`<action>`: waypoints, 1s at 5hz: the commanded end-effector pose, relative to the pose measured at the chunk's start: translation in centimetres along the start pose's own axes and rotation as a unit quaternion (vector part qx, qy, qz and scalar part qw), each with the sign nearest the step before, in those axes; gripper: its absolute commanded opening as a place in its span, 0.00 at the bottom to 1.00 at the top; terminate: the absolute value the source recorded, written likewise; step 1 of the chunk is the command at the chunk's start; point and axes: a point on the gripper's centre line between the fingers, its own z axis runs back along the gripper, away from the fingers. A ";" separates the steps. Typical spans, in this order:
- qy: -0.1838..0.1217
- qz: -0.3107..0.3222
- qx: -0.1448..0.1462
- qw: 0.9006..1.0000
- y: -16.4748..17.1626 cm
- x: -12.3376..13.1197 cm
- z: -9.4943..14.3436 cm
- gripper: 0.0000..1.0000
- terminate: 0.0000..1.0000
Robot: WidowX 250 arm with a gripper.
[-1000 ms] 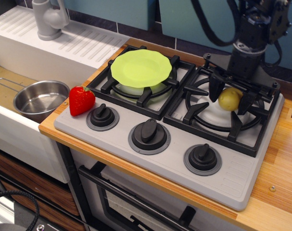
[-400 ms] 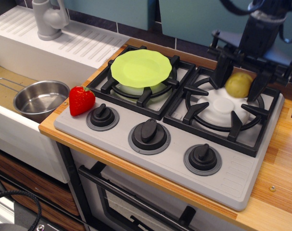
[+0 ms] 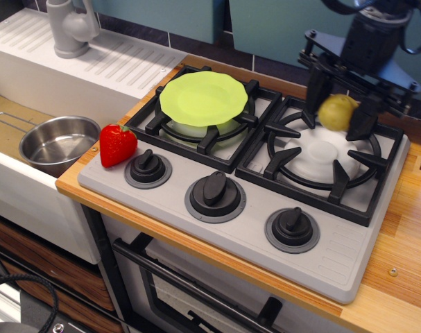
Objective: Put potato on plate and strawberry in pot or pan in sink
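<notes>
carrying the potato (image 3: 337,112) is the step in hand: the gripper (image 3: 338,111) has its two dark fingers clenched on either side of it, and the potato hangs clear above the right burner (image 3: 324,158) rather than resting on the grate. there is only the one view, looking down at the stove (image 3: 265,201) from the front.

the plate (image 3: 203,97) sits on the left burner's grate, at about nine o'clock from the potato and well apart from it, its face bare. the strawberry (image 3: 117,144) lies on the stove's left front corner, near the first knob (image 3: 148,166), at about seven o'clock from the plate. the pot (image 3: 57,142) stands in the sink (image 3: 9,118) just to the strawberry's nine o'clock, open and with nothing inside.

the next move, as i judge it, calls for a sideways carry toward nine o'clock until the potato is over the plate's middle, then a lowering and a release. the plate is perched on the grate prongs and may rock if the potato lands near its rim. the strawberry's half of the task is not yet begun.

against a second ago, the potato has come up off the burner where it lay between the fingers. since the nearer frame the gripper has turned a little and shifted slightly toward nine o'clock. plate, strawberry and pot have not moved.
</notes>
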 end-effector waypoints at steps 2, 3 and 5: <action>-0.038 -0.032 0.015 0.999 6.4 0.0 2.8 0.00 0.00; -0.039 -0.038 0.013 0.998 7.8 -0.4 2.5 0.00 0.00; -0.048 -0.048 0.008 0.998 10.0 -0.9 1.7 0.00 0.00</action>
